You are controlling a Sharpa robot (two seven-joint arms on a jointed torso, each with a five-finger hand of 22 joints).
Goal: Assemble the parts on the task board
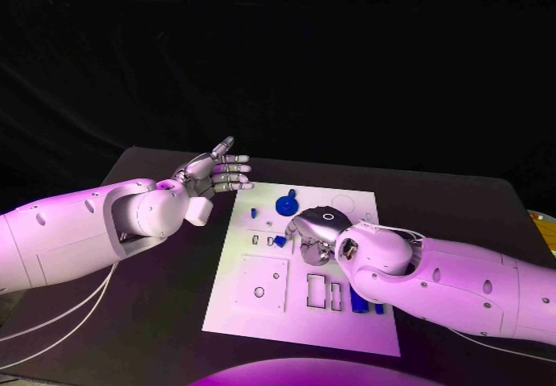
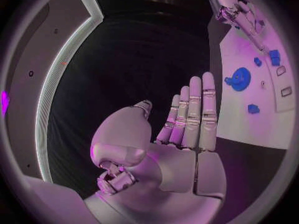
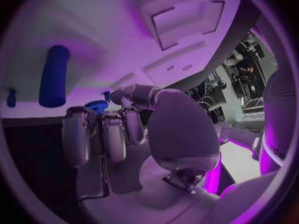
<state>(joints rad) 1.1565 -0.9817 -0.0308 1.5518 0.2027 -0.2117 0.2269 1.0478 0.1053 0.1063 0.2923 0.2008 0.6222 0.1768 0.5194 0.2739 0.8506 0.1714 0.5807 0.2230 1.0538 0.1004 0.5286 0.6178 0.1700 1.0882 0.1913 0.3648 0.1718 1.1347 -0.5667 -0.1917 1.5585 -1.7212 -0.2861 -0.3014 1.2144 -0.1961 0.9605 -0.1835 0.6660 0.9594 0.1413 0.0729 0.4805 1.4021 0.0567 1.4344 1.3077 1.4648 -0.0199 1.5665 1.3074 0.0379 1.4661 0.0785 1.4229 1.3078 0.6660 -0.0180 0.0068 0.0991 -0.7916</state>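
The white board (image 1: 304, 269) lies mid-counter (image 1: 464, 201). The right robot hand (image 1: 315, 233) hovers over the board's centre, fingers curled. The left robot hand (image 1: 217, 173) is raised off the board's far left corner, fingers straight, holding nothing. A blue disc (image 1: 285, 207) lies near the board's far edge.

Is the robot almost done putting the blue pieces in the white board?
Not nearly. The task board has open cut-outs, and blue parts lie loose on it, like the round blue part at its far end. The right hand hangs low over the board's middle; the right wrist view shows a blue gear at its fingertips, though I can't tell if it's gripped. The left hand waits beside the board, holding nothing.
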